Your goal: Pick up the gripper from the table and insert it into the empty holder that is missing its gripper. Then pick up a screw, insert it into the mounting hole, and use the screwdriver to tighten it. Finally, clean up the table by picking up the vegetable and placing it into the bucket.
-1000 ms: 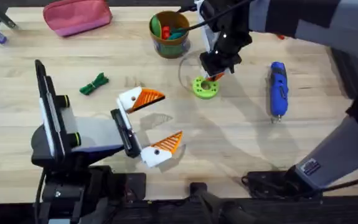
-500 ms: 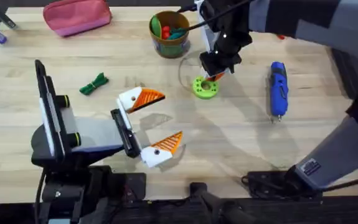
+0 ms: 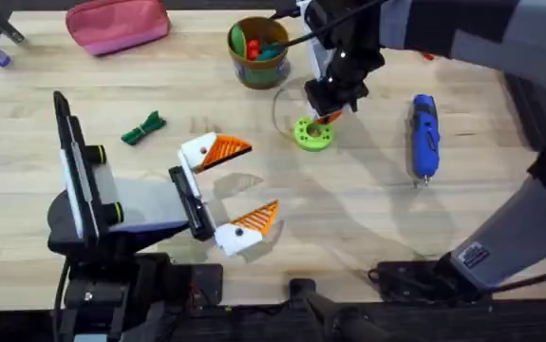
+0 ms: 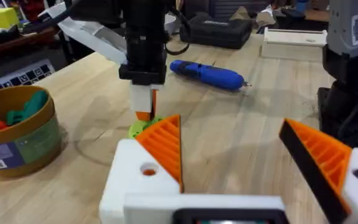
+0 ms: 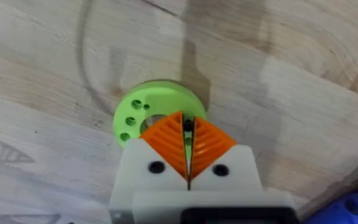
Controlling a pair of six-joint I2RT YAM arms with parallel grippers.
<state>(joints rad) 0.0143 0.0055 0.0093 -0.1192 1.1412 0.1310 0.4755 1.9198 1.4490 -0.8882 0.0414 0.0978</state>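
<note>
The screw step is judged to be in hand. The right claw (image 3: 328, 112) is being held low over the green disc (image 3: 312, 135), right of centre and just near of the bucket (image 3: 258, 59). Its orange pads (image 5: 166, 134) are being kept clenched over the disc's rim. A dark speck is sitting in the slit between them, and whether it is a screw cannot be told. The left claw (image 3: 254, 180) is being held open above the tabletop (image 3: 367, 209), its wedges spread wide. Both of its white blocks are carrying orange wedges, so no bare holder is being shown (the fitting looks done already).

Next, a straight lift off the disc is being called for, then a carry to the mounting hole on a left block, with the tip kept upright.

Being counted:
- two claws
- four orange wedges
- one disc
- one screwdriver (image 3: 424, 136), lying to the right
- one vegetable (image 3: 143, 129), lying to the left, well apart from the bucket
- one bucket at the far side, with toys inside
- one pink pouch (image 3: 118, 24) at the far left
</note>
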